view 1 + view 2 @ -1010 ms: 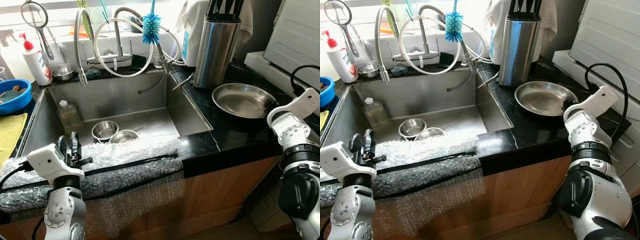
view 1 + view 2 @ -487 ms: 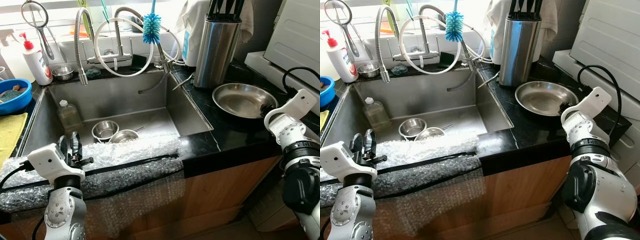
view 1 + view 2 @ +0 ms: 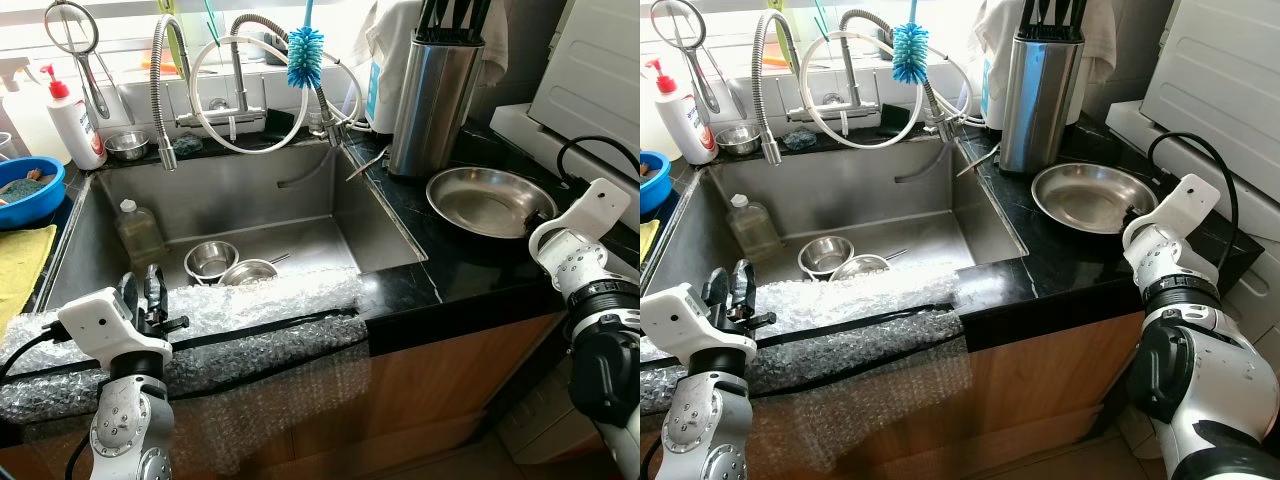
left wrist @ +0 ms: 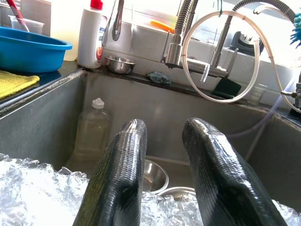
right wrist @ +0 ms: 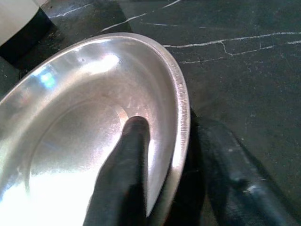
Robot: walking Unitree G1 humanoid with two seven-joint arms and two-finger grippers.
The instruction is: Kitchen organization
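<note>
Right jaws (image 5: 164, 155) straddle the steel plate's (image 3: 1092, 195) rim at 3 o'clock on the bench (image 3: 1060, 260), not visibly clamped; left jaws (image 4: 164, 174) apart over the sink's (image 3: 250, 200) bubble-wrapped edge. Two bowls (image 3: 210, 259) beyond remain unsorted

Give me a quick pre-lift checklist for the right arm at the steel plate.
1. One jaw inside the plate, one outside its rim: ok, the right gripper straddles the rim.
2. Jaws closed on the rim: not ok, a gap shows.
3. Plate flat on the counter: ok.
4. Knife block apart from the plate: ok.
5. Cable by the right wrist free of snags: cannot tell.
6. Left gripper out of the way, over the bubble wrap: ok.
</note>
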